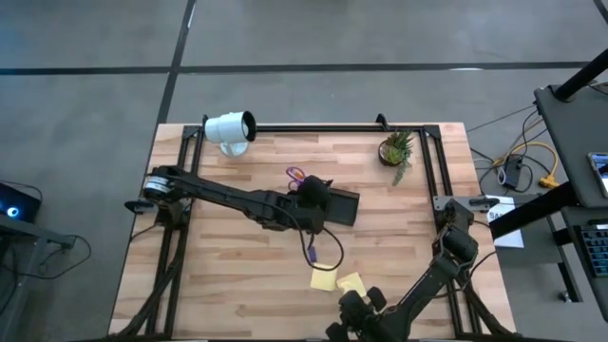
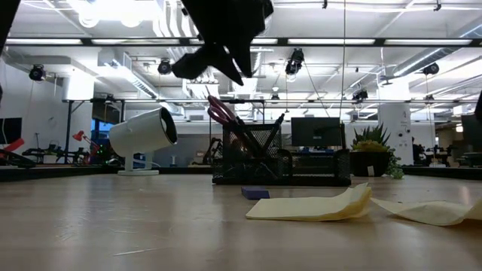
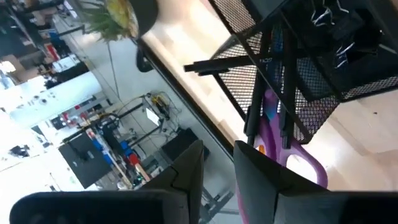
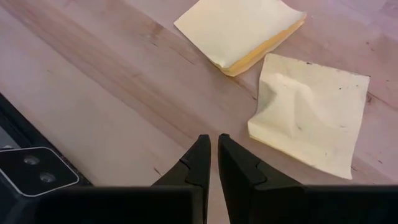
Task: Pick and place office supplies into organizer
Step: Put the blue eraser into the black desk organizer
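Note:
The black mesh organizer (image 1: 340, 206) stands mid-table. The purple-handled scissors (image 3: 298, 158) and dark pens (image 3: 255, 93) stick up out of it, and clips (image 3: 329, 18) lie in a compartment. My left gripper (image 1: 312, 190) hovers above the organizer's left end, slightly open and empty; in its wrist view (image 3: 217, 152) nothing is between the fingers. A yellow sticky pad (image 4: 239, 31) and a crumpled yellow sheet (image 4: 311, 112) lie flat on the table. My right gripper (image 4: 213, 140) is shut just on their near side, touching neither. A small dark purple piece (image 1: 310, 254) lies on the table.
A white cylindrical lamp (image 1: 230, 128) lies at the far left edge and a potted plant (image 1: 396, 149) stands at the far right. A black frame rail (image 1: 313, 126) runs along the far edge. Bare wood (image 1: 218, 266) lies at the near left.

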Robot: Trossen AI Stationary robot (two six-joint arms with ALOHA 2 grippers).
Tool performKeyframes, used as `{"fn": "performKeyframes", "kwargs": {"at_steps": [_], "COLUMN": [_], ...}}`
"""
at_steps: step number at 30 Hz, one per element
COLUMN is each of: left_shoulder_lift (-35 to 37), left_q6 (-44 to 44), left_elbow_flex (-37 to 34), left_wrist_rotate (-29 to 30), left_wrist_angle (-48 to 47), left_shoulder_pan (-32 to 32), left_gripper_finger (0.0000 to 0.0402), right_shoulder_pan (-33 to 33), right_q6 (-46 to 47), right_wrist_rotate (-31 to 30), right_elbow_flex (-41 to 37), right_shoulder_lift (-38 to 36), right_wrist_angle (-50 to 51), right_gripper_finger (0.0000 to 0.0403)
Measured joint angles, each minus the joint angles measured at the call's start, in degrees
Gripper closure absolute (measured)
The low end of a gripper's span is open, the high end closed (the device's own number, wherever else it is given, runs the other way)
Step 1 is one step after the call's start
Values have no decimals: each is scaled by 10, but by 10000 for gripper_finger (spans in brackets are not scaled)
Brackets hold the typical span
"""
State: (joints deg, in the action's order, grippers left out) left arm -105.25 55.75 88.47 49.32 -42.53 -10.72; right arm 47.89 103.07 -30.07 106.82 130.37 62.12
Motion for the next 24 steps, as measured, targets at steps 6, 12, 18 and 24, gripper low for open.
{"fn": "performKeyframes", "kwargs": {"at_steps": [6, 12, 18, 24], "left_shoulder_lift": [21, 33, 66, 114], "left_q6": [-12, -59, -110, -248], "left_elbow_flex": [-2, -4, -7, -7], "left_wrist_rotate": [-34, -39, -71, -162], "left_wrist_angle": [0, -8, -29, -99], "left_shoulder_pan": [-19, -16, -8, 17], "left_gripper_finger": [328, 328, 328, 328], "right_shoulder_pan": [-5, -16, -24, -26], "right_q6": [-2, -2, -20, -26], "right_wrist_rotate": [0, 0, 2, 6], "right_elbow_flex": [-1, -6, -9, -8], "right_shoulder_lift": [0, 0, 0, 0], "right_wrist_angle": [-3, -4, -10, -14], "right_gripper_finger": [380, 380, 380, 380]}}
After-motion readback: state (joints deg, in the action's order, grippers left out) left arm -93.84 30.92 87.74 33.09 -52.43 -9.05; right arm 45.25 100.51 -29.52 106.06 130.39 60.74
